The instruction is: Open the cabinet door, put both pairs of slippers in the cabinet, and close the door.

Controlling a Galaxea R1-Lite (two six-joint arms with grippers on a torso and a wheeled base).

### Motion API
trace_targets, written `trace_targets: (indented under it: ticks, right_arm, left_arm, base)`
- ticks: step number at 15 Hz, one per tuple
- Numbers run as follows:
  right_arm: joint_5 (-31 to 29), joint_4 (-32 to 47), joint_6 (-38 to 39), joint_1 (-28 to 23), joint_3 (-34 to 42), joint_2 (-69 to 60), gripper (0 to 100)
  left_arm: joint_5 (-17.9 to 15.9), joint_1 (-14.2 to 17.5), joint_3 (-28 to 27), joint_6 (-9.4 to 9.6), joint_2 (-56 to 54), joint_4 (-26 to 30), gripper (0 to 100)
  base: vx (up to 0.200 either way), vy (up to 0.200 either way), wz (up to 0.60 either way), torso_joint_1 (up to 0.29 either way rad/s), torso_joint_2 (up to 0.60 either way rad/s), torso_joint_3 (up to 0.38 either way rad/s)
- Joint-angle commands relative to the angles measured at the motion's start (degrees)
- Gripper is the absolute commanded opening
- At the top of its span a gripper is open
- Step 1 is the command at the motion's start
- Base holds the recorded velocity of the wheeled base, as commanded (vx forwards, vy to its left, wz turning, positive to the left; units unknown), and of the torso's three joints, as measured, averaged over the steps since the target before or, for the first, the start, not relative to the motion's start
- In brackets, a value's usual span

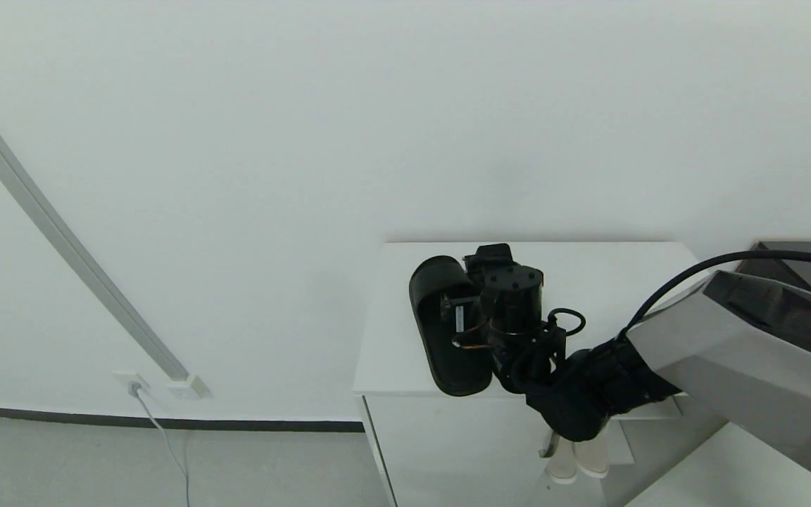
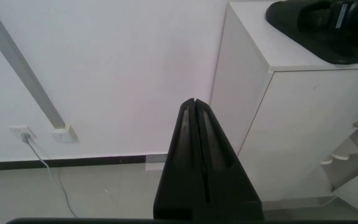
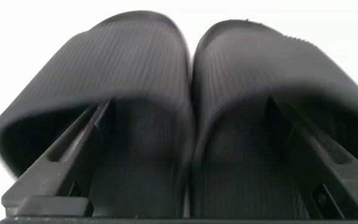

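Note:
A pair of black slippers (image 1: 448,338) lies on top of the white cabinet (image 1: 405,352), near its front edge. My right gripper (image 1: 477,283) is over them. In the right wrist view the two black slippers (image 3: 135,74) lie side by side and touch. The right gripper (image 3: 191,106) is open, one finger (image 3: 73,155) under each strap. A white pair of slippers (image 1: 578,461) stands inside the cabinet below. My left gripper (image 2: 194,124) hangs shut and holds nothing, left of the cabinet (image 2: 278,124) and higher than its top, where the black slippers (image 2: 316,25) lie.
The cabinet door (image 1: 715,465) stands open at the lower right. A white wall is behind, with a slanting cable duct (image 1: 60,232) and a socket with a cord (image 1: 139,389) near the floor on the left. Bare floor lies left of the cabinet.

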Motion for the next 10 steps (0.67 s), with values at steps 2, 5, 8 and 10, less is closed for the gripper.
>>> trace_targets:
  ticks: [2, 5, 8, 10]
  right_arm:
    - [0.04, 0.02, -0.36, -0.68, -2.71, 2.33, 100]
    - [0.04, 0.20, -0.45, -0.59, -4.20, 2.77, 0]
    - [0.30, 0.55, -0.80, -0.68, -4.38, 2.68, 0]
    - [0.22, 0.55, -0.80, -0.68, -4.38, 2.15, 0]
  left_arm:
    - [0.01, 0.00, 0.01, 0.03, 0.08, 0.02, 0]
    - [0.01, 0.00, 0.10, 0.03, 0.08, 0.02, 0]
    - [0.01, 0.00, 0.01, 0.03, 0.08, 0.02, 0]
    - [0.01, 0.00, 0.01, 0.03, 0.08, 0.02, 0]
  base:
    - [0.000, 0.000, 0.00, 0.000, 0.00, 0.000]
    - [0.000, 0.000, 0.00, 0.000, 0.00, 0.000]
    - [0.000, 0.000, 0.00, 0.000, 0.00, 0.000]
    - [0.000, 0.000, 0.00, 0.000, 0.00, 0.000]
